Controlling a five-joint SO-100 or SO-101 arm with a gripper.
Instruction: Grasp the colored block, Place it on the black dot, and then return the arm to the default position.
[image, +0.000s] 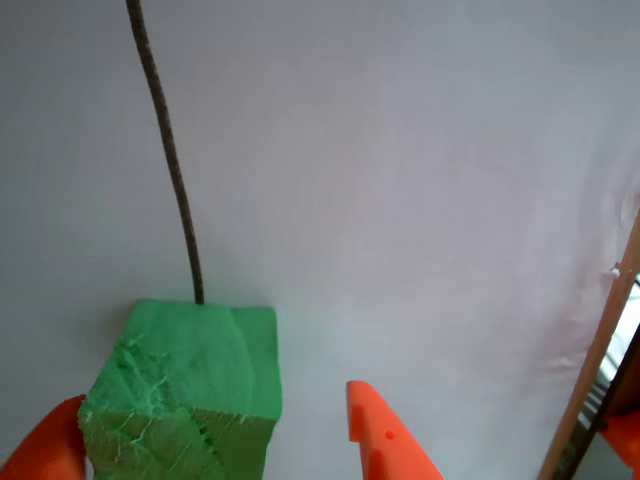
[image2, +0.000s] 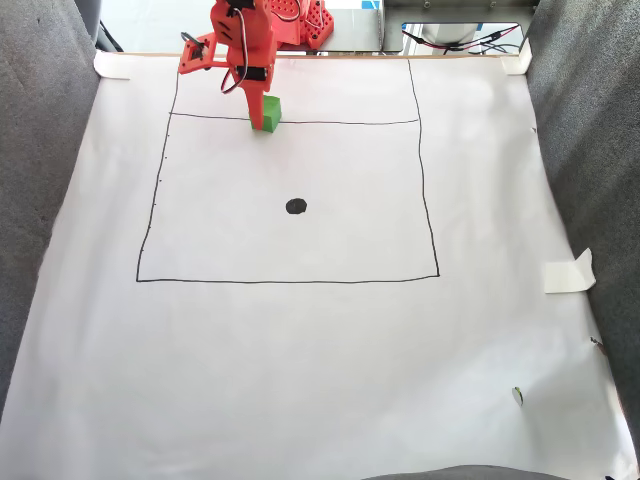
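Green and scuffed, the colored block (image: 185, 390) sits between the two orange fingers of the gripper (image: 215, 440) in the other view. It has no clear long axis; it is turned so that one corner edge faces the camera, with a rough, cracked face to the left of that edge. The left finger (image: 45, 445) lies right against the block's lower left side. The right finger (image: 380, 435) stands clear of it, with white sheet showing between them. So the claw is spread wider than the block and has no hold of it.

In the fixed view the block (image2: 268, 112) rests on the white paper (image2: 320, 350) near the far edge, on the upper horizontal drawn line (image2: 340, 122), toward its left end. The orange arm (image2: 245, 50) stands directly over and behind it. In the other view a dark drawn line (image: 165, 150) runs away from the block's far edge.

The black dot (image2: 296, 206) lies well apart from the block, nearer the camera and slightly right in the fixed view, inside the drawn rectangle. The sheet between block and dot is bare. Grey fabric (image2: 40, 180) borders the sheet at left and right. A piece of tape (image2: 570, 272) sits at the right edge. A wooden strip (image: 595, 360) marks the sheet's edge in the other view.
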